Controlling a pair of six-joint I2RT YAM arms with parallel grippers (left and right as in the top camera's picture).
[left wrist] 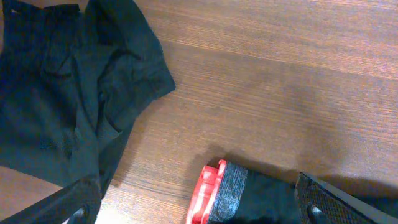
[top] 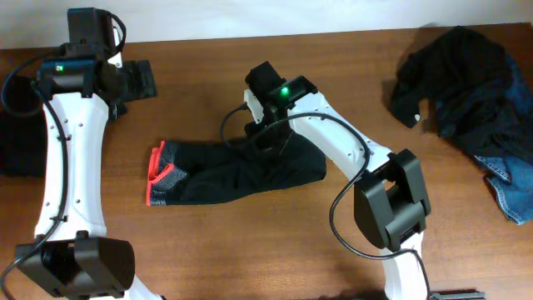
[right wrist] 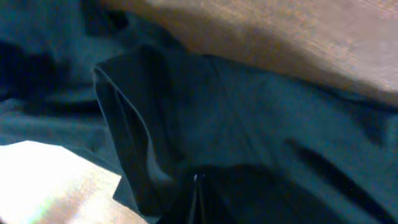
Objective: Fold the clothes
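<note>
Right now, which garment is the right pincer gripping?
The black garment with the red-and-grey band, mid-table: the right pincer is shut on it. The dark heap with denim at the right and the dark piece at the left lie free.

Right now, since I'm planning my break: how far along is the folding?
Done: nothing clearly; the dark piece at the left edge may be set aside, fold unclear. In hand: the right claw is shut on the black garment with the red-and-grey band, mid-table. The left claw is open, holding nothing. To do: the heap of black clothes and jeans.
</note>
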